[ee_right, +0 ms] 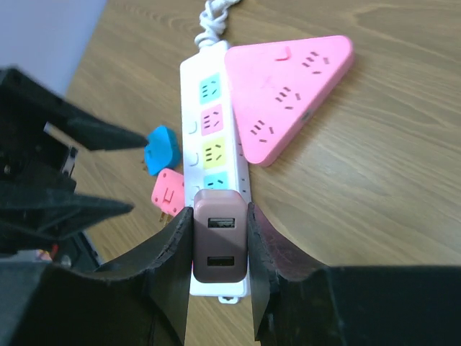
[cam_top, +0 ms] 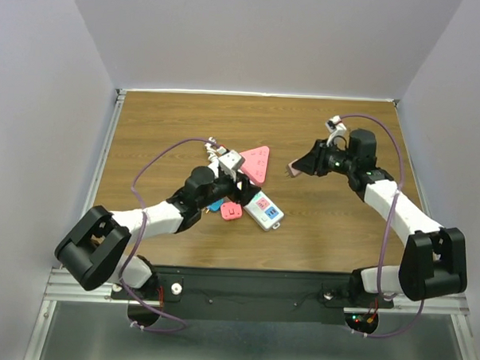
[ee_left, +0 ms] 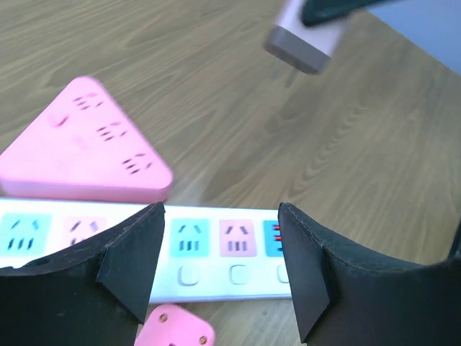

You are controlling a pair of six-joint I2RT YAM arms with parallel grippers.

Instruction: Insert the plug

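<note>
My right gripper (cam_top: 306,164) is shut on a mauve USB charger plug (cam_top: 292,170) and holds it above the table, right of the strips. In the right wrist view the plug (ee_right: 220,245) sits between the shut fingers (ee_right: 167,267), over the near end of the white power strip (ee_right: 211,137). The white strip (cam_top: 262,211) has coloured sockets. My left gripper (cam_top: 243,194) is open above the strip (ee_left: 216,245), its fingers (ee_left: 137,252) on either side of two sockets. The held plug also shows in the left wrist view (ee_left: 302,43), prongs down.
A pink triangular power strip (cam_top: 255,163) lies beside the white one (ee_right: 288,94). A small pink plug (cam_top: 231,211) and a blue plug (cam_top: 215,204) lie by the left gripper. Bare wooden table (cam_top: 334,224) spreads to the right and back.
</note>
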